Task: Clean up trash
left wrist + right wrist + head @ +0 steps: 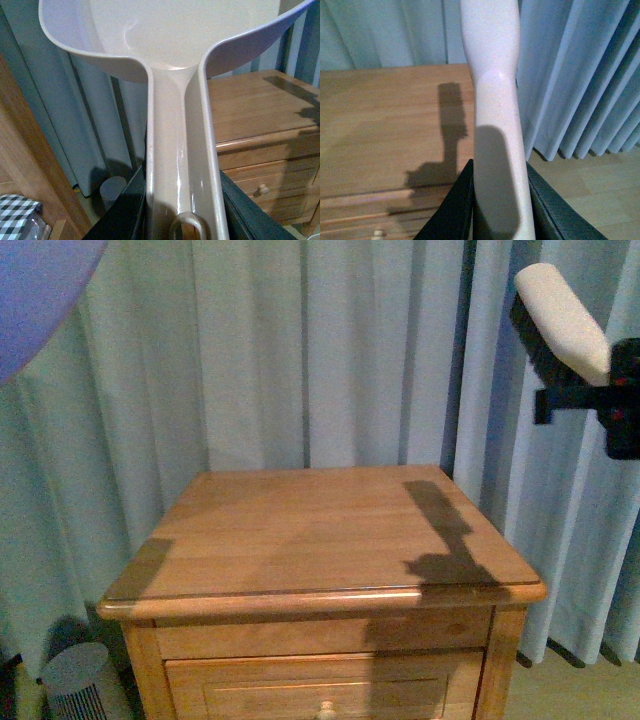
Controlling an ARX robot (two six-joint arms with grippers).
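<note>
Left gripper is clamped on the dustpan handle, and the pan shows its white inside and its bluish-lilac side. Right gripper is clamped on the brush, held high, past the desk's right edge. The desk top lies below and left of it, with its front lip rounded. Curtain hangs behind, and floor is open to the right. Trash: not seen in any view, can't place it.
</note>
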